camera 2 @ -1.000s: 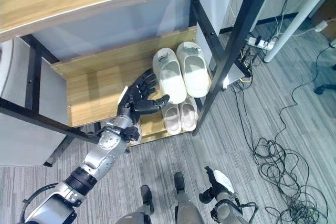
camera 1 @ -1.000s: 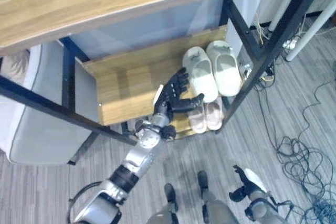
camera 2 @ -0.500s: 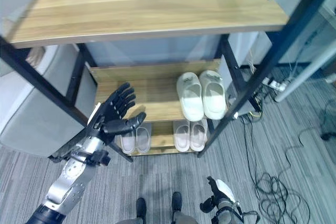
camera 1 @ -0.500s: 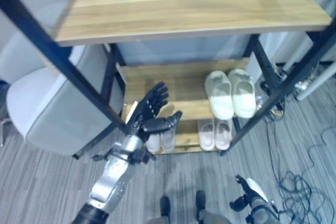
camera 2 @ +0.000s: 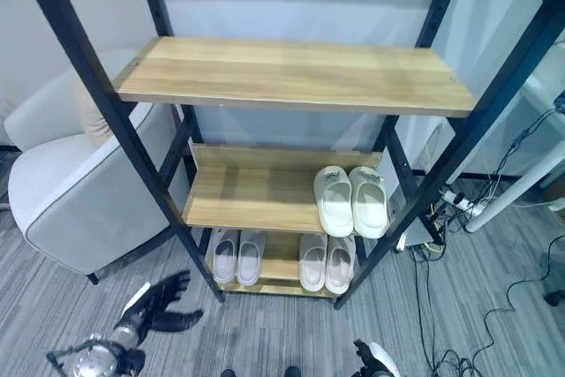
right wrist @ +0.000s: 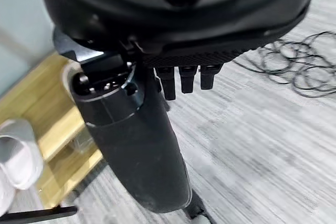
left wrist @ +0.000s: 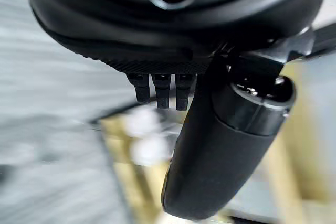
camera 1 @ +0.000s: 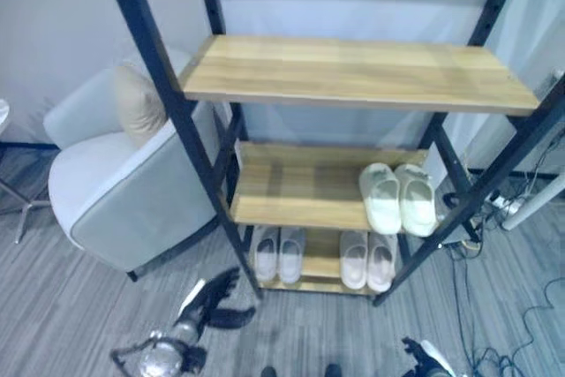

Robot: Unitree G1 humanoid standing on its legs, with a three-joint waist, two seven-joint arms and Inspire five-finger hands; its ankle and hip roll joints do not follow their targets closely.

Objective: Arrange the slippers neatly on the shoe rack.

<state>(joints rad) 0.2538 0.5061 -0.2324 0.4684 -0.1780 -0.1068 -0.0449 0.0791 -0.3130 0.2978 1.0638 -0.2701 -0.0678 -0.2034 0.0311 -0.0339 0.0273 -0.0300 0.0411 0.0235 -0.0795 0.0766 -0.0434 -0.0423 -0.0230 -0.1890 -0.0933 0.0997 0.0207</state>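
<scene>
Wood-grain shelves on a black metal frame form the shoe rack (camera 2: 291, 77), which stands on grey striped carpet (camera 2: 53, 306). Its top shelf is bare; its upright posts run out of the picture above. A pale grey armchair (camera 1: 115, 192) with a beige cushion (camera 1: 137, 103) stands just beside the rack on the left, partly cut off by the rack's post.

Cream slippers (camera 2: 351, 202), one pair, lie side by side at the right end of the middle shelf, heels toward the front edge. On the bottom shelf lie two further pairs: pale slippers at the left (camera 2: 237, 256) and pale pinkish slippers at the right (camera 2: 325, 263); the toes of both pairs are hidden under the middle shelf.

Left robot hand (camera 1: 214, 302): low in front of the rack, above the carpet, fingers straight and spread, thumb out, holding nothing; its wrist view (left wrist: 220, 145) is blurred beyond the hand. Right robot hand (right wrist: 136, 129): fingers relaxed, nothing grasped, carpet and a corner of the bottom shelf past it. Loose black cables (right wrist: 294, 72) lie on the carpet to the right.
</scene>
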